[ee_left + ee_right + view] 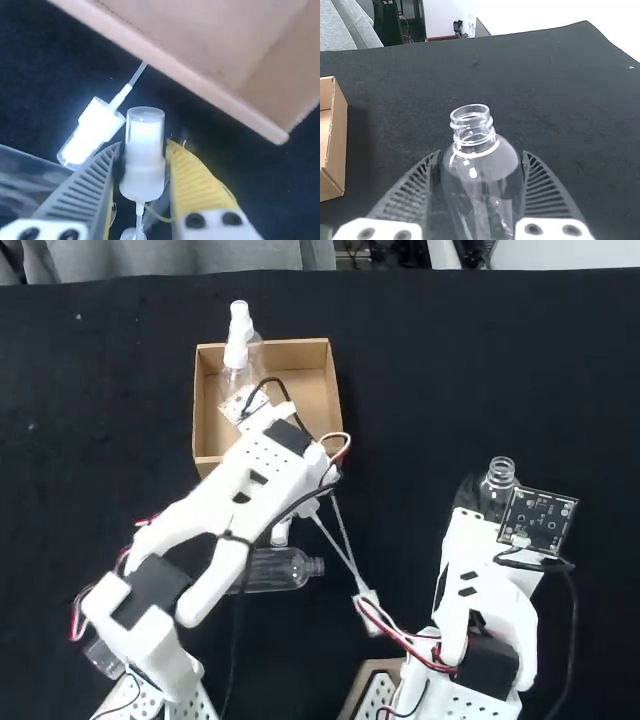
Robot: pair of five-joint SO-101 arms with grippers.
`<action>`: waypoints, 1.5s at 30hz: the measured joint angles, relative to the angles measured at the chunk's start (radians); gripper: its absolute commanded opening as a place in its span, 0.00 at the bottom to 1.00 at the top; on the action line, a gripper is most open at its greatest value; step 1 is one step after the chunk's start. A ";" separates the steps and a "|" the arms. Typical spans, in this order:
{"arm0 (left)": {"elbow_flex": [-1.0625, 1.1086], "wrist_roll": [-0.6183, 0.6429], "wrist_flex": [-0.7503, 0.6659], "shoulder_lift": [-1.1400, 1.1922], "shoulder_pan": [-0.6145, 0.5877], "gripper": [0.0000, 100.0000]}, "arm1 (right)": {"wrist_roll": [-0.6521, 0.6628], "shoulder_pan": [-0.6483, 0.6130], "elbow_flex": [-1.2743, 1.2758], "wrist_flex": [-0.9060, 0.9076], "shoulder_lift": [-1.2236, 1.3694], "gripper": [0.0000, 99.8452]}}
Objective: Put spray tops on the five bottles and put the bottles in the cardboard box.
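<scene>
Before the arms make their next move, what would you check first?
1. Left tool grips a spray top: ok.
2. Right tool holds the bottle upright: ok.
3. Bottle's neck open, ready for a top: ok.
4. Top lined up over that neck: not ok; the tools are far apart.
5. Top's tube straight: cannot tell.
6. Box has free floor: ok.
</scene>
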 measured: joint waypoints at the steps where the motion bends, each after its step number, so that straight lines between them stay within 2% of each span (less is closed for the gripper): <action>1: 0.009 -0.002 0.000 -0.020 0.000 0.03 | 0.000 0.000 0.000 0.000 0.000 0.09; 11: 0.083 -0.052 -0.006 -0.150 0.003 0.03 | 0.000 0.000 0.000 0.000 0.000 0.09; 25: 0.423 -0.147 -0.270 -0.514 -0.003 0.03 | 0.000 0.000 0.015 -0.002 0.000 0.09; 30: 0.511 -0.149 -0.344 -0.634 -0.060 0.03 | 0.000 0.000 0.015 -0.002 0.000 0.09; 45: 0.575 -0.155 -0.359 -0.810 -0.127 0.03 | 0.000 -0.026 0.031 -0.003 0.000 0.09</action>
